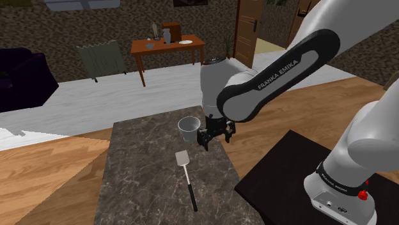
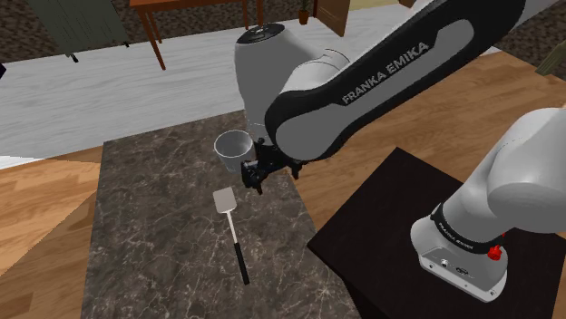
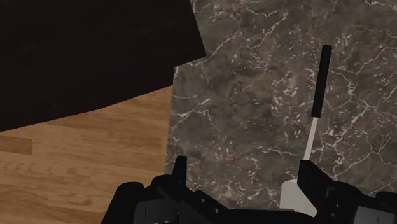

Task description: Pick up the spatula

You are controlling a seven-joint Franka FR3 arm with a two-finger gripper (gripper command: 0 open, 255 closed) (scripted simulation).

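The gripper [image 1: 216,139] is seen poised over a dark, marble-patterned counter [image 1: 140,172], near the counter's edge closest to the stand [image 1: 281,176]. In the wrist view its two black fingers [image 3: 180,170] are shown spread well apart, with nothing clasped between them and mostly bare counter top in the gap. The spatula [image 1: 183,158] is found lying flat on the counter, just to one side of the gripper. In the wrist view its pale blade is tucked close against the inner side of one finger and partly hidden by it, while its thin shaft and black handle run straight away from the fingertips. Whether the finger touches the blade cannot be told. A grey cup [image 1: 189,128] is seen standing upright just beside the gripper, on the side away from the spatula's handle; contact between cup and gripper cannot be made out. Wooden floor [image 3: 76,165] is visible past the counter's edge on the side of the other finger. The white arm [image 2: 363,72] is seen bent over the counter above the gripper.
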